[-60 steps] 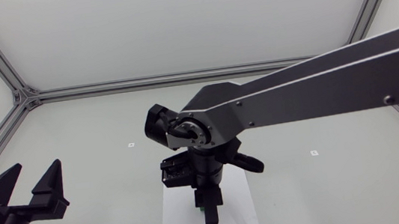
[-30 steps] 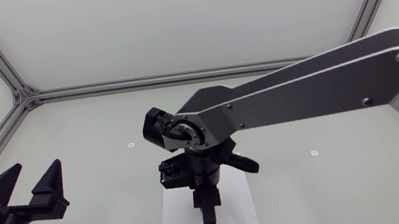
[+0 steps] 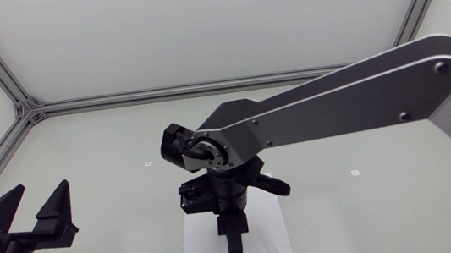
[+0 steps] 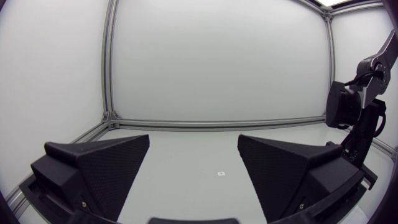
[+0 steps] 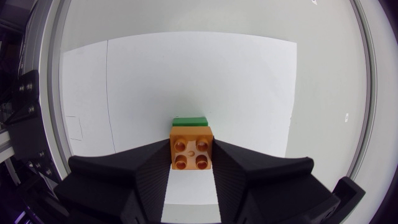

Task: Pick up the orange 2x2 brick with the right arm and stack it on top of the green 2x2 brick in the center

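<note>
right gripper (image 5: 191,153): clamped on orange brick (image 5: 191,155) | orange brick: just short of green brick (image 5: 190,121), seemingly above it, edges parallel | left gripper (image 4: 193,143): fingers spread, empty, well apart from green brick

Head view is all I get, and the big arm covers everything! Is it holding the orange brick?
Observer: Yes. The right wrist view shows the orange brick gripped between both fingers of the right end effector, its four studs facing the camera.
Operator: Where's the green one?
Observer: The green brick peeks out just ahead of the orange one, mostly covered by it.
Operator: Are they clicked together?
Observer: I can't tell, because the orange brick hides where they would meet. Both are over the white sheet.
</note>
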`<action>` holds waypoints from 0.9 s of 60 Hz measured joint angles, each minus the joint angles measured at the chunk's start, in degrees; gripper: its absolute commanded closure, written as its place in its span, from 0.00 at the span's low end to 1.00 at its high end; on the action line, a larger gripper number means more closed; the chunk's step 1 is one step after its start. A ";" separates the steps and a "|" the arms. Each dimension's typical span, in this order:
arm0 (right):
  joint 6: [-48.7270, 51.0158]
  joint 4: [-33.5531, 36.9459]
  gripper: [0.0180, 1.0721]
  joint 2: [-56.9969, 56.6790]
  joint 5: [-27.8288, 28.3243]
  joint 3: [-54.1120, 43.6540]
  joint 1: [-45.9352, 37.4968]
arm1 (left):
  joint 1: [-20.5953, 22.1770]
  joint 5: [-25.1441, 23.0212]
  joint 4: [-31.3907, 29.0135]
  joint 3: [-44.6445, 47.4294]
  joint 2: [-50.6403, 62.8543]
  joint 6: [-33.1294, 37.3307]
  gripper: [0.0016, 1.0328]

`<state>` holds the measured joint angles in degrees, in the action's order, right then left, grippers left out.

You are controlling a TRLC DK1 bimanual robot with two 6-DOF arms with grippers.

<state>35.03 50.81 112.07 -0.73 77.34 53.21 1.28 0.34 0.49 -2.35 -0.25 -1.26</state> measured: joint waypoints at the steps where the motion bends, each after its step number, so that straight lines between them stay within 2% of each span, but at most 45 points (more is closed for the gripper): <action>1: 0.00 0.00 0.94 0.04 0.00 0.04 0.00 | 0.00 -0.02 0.00 0.00 0.00 0.00 0.04; 22: -0.02 0.28 0.94 0.52 -0.15 0.48 0.11 | 0.00 0.00 0.00 0.00 0.00 -0.02 0.04; 39: -0.28 4.13 0.94 3.41 -0.20 4.11 -0.17 | 0.00 0.00 0.02 0.00 0.00 -0.02 0.04; 54: -0.28 2.82 0.94 3.06 2.67 3.08 -1.86 | 0.00 -0.02 0.00 0.00 0.00 0.00 0.04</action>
<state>34.74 53.63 115.13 1.93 80.42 51.35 1.28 0.32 0.49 -2.35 -0.25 -1.26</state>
